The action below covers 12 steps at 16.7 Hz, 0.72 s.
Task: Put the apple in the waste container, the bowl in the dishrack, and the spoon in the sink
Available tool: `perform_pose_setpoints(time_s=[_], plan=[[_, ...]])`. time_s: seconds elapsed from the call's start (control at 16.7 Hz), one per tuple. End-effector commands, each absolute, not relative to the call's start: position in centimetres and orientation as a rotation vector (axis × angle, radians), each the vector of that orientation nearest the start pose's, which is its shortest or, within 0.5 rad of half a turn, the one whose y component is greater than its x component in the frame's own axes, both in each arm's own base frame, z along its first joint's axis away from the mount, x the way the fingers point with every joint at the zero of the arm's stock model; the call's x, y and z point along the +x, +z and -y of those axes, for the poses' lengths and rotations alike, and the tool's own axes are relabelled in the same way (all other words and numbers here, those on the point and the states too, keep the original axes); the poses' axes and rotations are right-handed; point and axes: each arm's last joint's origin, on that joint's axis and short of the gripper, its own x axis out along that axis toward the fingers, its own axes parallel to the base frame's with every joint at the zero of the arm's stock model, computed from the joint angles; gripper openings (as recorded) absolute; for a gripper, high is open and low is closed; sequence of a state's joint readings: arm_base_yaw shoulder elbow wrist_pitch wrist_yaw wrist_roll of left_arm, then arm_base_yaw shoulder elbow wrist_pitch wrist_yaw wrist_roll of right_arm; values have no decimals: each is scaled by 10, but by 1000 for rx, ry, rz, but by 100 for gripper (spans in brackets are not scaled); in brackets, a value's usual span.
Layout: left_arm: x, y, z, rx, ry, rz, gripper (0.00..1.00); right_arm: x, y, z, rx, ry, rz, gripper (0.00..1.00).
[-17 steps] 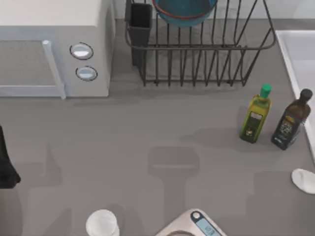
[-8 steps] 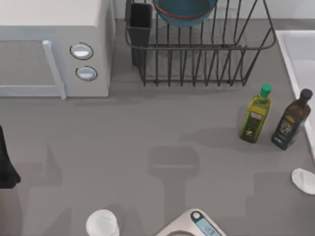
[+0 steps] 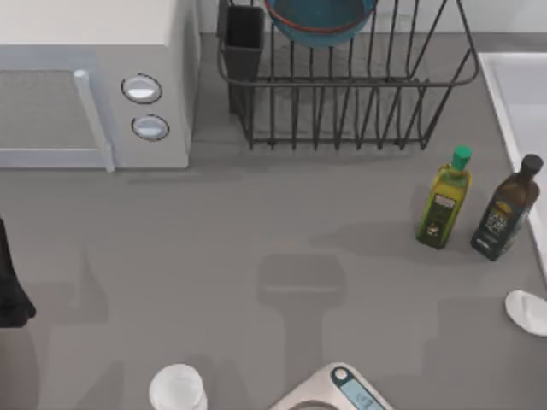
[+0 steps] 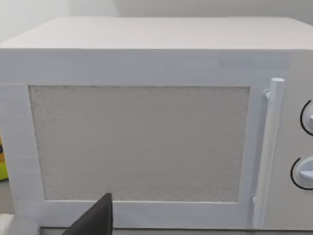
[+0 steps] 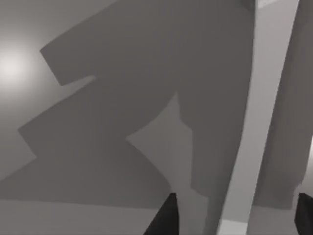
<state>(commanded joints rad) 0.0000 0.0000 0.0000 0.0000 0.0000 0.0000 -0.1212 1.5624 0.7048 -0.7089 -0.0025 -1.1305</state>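
Observation:
The blue bowl [image 3: 320, 19] rests inside the black wire dishrack [image 3: 350, 94] at the far middle of the table. At the table's right edge lies the white spoon [image 3: 526, 311], only its rounded oval end showing. The white sink [image 3: 517, 94] is at the far right. My right gripper [image 5: 234, 218] is open over grey tabletop crossed by shadows, its dark fingertips [image 5: 166, 218] wide apart. My left arm [image 3: 10, 286] is parked at the left edge, one dark finger [image 4: 95, 220] facing the microwave. The apple and the waste container are out of view.
A white microwave [image 3: 85, 85] fills the far left. A green-capped bottle [image 3: 444, 201] and a dark bottle [image 3: 506, 209] stand near the sink's front. A whitish cup [image 3: 178, 389] and a kitchen scale [image 3: 342, 395] sit at the near edge.
The spoon's white end at the right edge has shifted very slightly toward the far side. Everything else stays as it was.

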Motion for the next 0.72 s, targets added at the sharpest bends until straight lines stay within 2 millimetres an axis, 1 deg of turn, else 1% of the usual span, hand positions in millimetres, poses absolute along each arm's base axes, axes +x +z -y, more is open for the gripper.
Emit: perform_pose_setpoints(time_s=[0.18,0.42,0.54,0.6,0.72], plan=[[106,160,1,0,0,0,100,233,141,28,-790,786,-1415,0],[106,160,1,0,0,0,100,230,185,28,-777,804,-1443,0],[106,160,1,0,0,0,100,228,205,27,-780,796,-1433,0],[106,160,1,0,0,0,100,227,211,27,-783,790,-1426,0],[106,160,1,0,0,0,100,226,215,27,-784,786,-1422,0]])
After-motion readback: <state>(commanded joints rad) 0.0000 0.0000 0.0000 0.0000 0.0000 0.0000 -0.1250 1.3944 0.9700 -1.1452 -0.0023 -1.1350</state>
